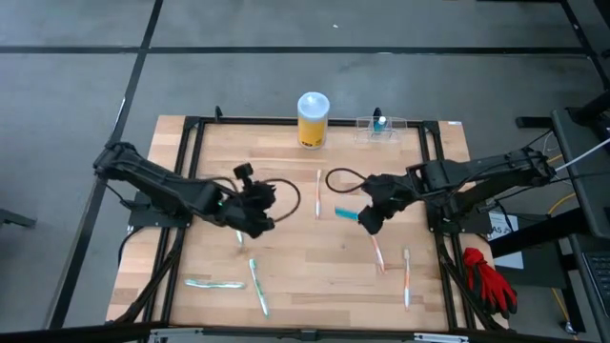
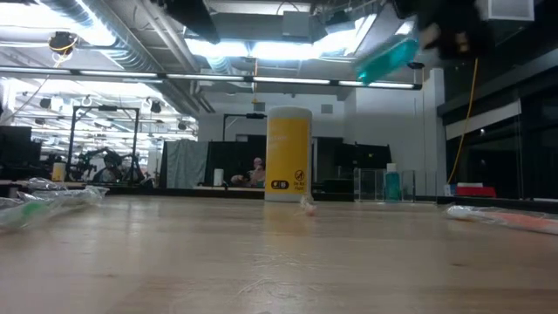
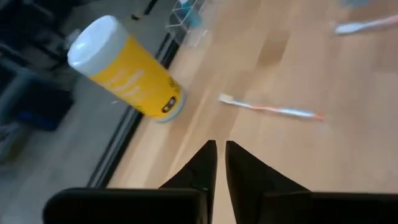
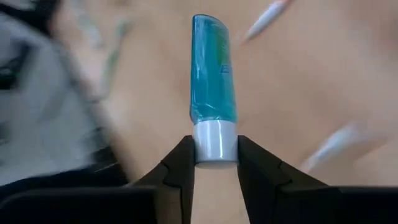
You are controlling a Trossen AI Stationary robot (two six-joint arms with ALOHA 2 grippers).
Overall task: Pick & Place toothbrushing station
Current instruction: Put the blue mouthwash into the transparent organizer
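Observation:
The toothbrushing station [image 1: 381,127], a small clear holder with a teal item inside, stands on the table's far edge to the right of the yellow canister [image 1: 313,119]. It also shows in the low view [image 2: 384,185]. My right gripper [image 1: 362,218] hangs over the table's middle right, shut on a teal toothpaste tube [image 1: 344,213]. My left gripper [image 1: 265,211] hovers over the middle left. In its wrist view its fingers [image 3: 221,155] stand almost together with nothing between them. My right gripper pinches the tube's white cap [image 4: 214,148] between its two fingers [image 4: 181,163]. It comes slanting down from the table's right side. The teal body [image 4: 213,74] sticks out past the fingertips along their line. The tube [image 2: 388,59] is tilted and lifted clear of the table.
Loose toothbrushes lie on the wood: one in the middle [image 1: 318,193], two near the right front [image 1: 378,252] [image 1: 407,276], one at the left front [image 1: 257,286] beside a wrapped one [image 1: 212,283]. A red glove [image 1: 491,281] lies off the table's right side.

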